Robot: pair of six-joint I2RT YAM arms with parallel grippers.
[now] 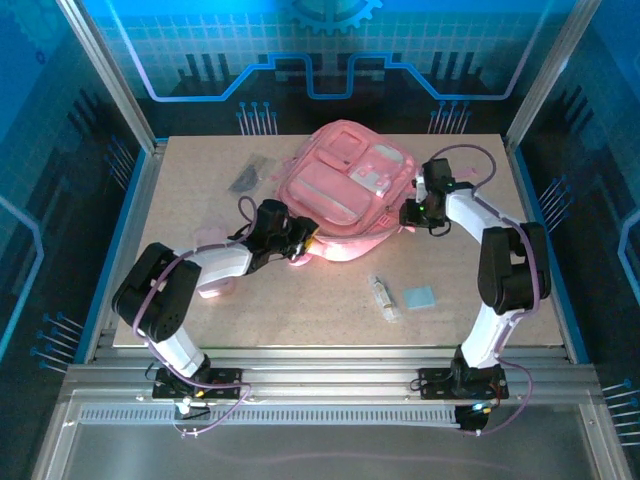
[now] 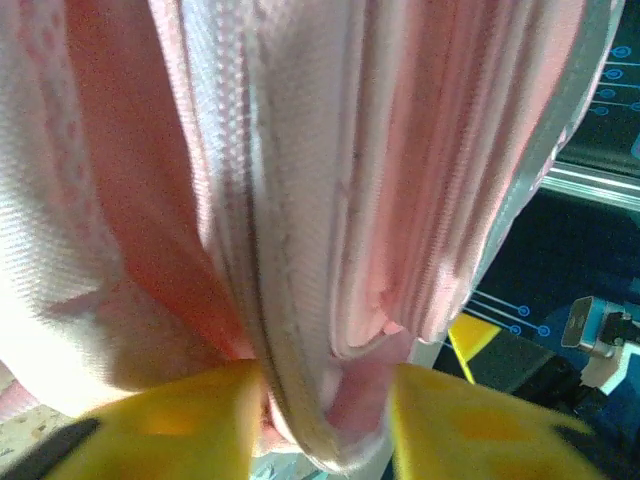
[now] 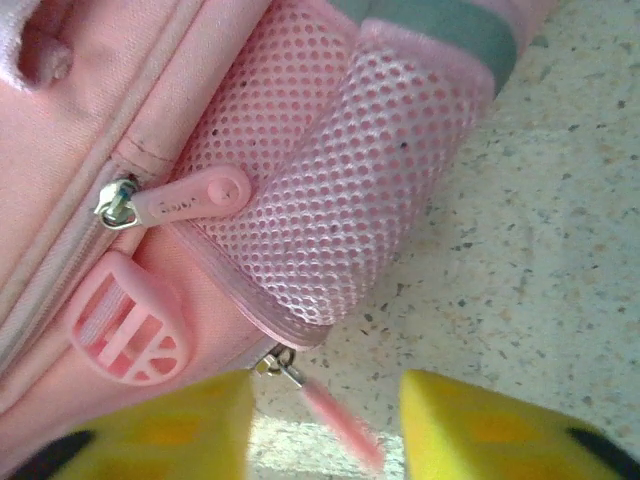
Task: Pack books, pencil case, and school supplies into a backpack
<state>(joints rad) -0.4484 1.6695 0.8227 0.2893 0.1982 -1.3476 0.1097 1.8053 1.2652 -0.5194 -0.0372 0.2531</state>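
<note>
The pink backpack (image 1: 345,185) lay front-up in the upper middle of the overhead view on the speckled table (image 1: 330,325), its pockets and pale patches facing the camera. Any print on the patches was too small to read. What it held could not be seen.

In the right wrist view a pink mesh side pocket (image 3: 370,180) filled the upper centre, and its contents could not be made out. Left of it a rubber zip tab (image 3: 190,203) carried small raised lettering, too fine to read, and a ribbed round pink badge (image 3: 125,325) sat at lower left.

The left gripper (image 2: 325,425) was at the bag's lower-left edge. Its yellow jaws stood apart at the bottom of the frame, with a thick fold of zip seam lying between them. The right gripper (image 3: 325,420) was at the bag's right side. Its jaws were parted over bare table, and a second pink zip pull (image 3: 335,420) hung blurred in the gap, touching neither finger.

The pale-pink pencil case (image 1: 217,290) lay at centre left, partly hidden under the left arm. The light-blue pad (image 1: 420,297) sat right of centre, below the bag, with the whitish tube (image 1: 383,297) just to its left. The dark grey item (image 1: 245,175) lay at upper left, near the bag.
</note>
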